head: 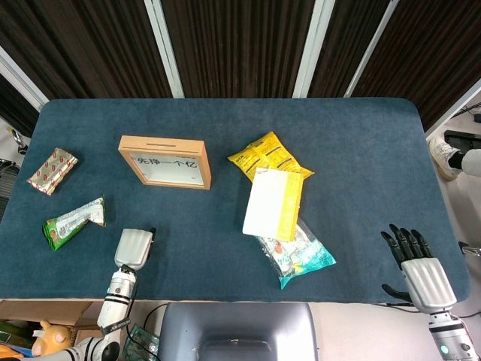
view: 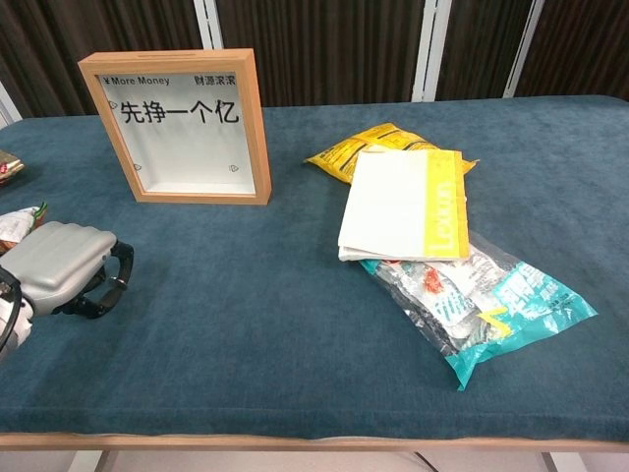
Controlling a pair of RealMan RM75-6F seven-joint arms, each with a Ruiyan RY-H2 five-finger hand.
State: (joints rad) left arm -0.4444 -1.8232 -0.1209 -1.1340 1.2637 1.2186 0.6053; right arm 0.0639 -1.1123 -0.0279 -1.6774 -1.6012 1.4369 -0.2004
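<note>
Dark curtains with white posts stand behind the blue tabletop (head: 361,150). On its near left edge the left hand (head: 134,247) rests with its fingers curled in under the grey back, and it holds nothing; the chest view shows the black fingers (view: 110,280) bent down to the cloth. Nearest to it is a green packet (head: 73,222), lying just to the left and a little further away, apart from the hand. A red-patterned packet (head: 52,170) lies well beyond, near the left edge. The wooden frame (head: 165,162) stands behind the left hand, with some free cloth between them. In the middle a yellow bag (head: 267,154), a white-and-yellow pouch (head: 273,204) and a clear teal bag (head: 299,254) overlap each other. The right hand (head: 418,271) is at the near right corner, fingers straight and spread, holding nothing, well apart from the bags.
</note>
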